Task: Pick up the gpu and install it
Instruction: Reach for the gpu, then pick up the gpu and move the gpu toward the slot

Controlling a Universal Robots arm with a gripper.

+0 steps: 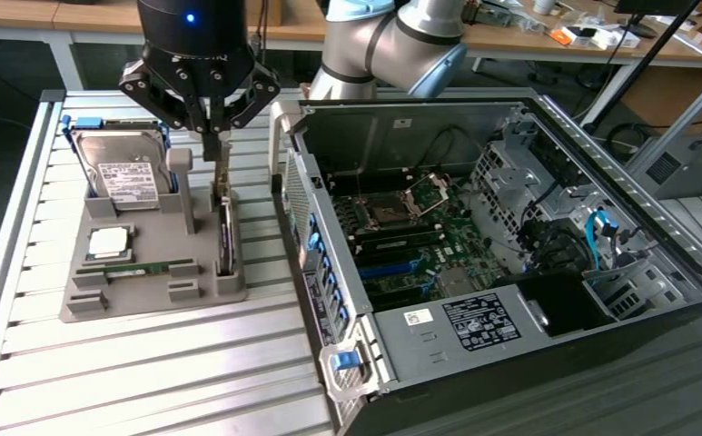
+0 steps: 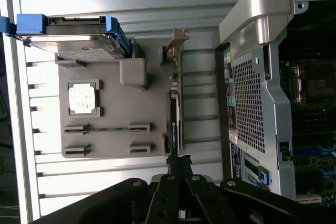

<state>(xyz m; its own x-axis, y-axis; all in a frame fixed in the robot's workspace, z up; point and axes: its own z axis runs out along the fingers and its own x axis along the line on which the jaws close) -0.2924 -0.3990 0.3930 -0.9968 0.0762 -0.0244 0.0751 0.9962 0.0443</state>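
Observation:
The gpu (image 1: 223,227) is a thin dark card standing on edge in a slot along the grey holder's (image 1: 144,295) side nearest the computer case. Its silver bracket is at the far end. In the wrist view the gpu (image 2: 174,114) runs lengthwise toward my fingertips. My gripper (image 1: 212,150) hangs above the card with its black fingers pressed together and nothing between them. In the wrist view the gripper (image 2: 178,160) lines up with the card's end opposite the bracket.
The holder also carries a hard drive (image 1: 126,173) with blue rails, a square processor (image 1: 108,241) and a memory stick (image 1: 133,269). The open computer case (image 1: 326,300) lies at the exterior view's right, its motherboard (image 1: 411,245) exposed. All of it rests on a slatted metal table (image 1: 144,381).

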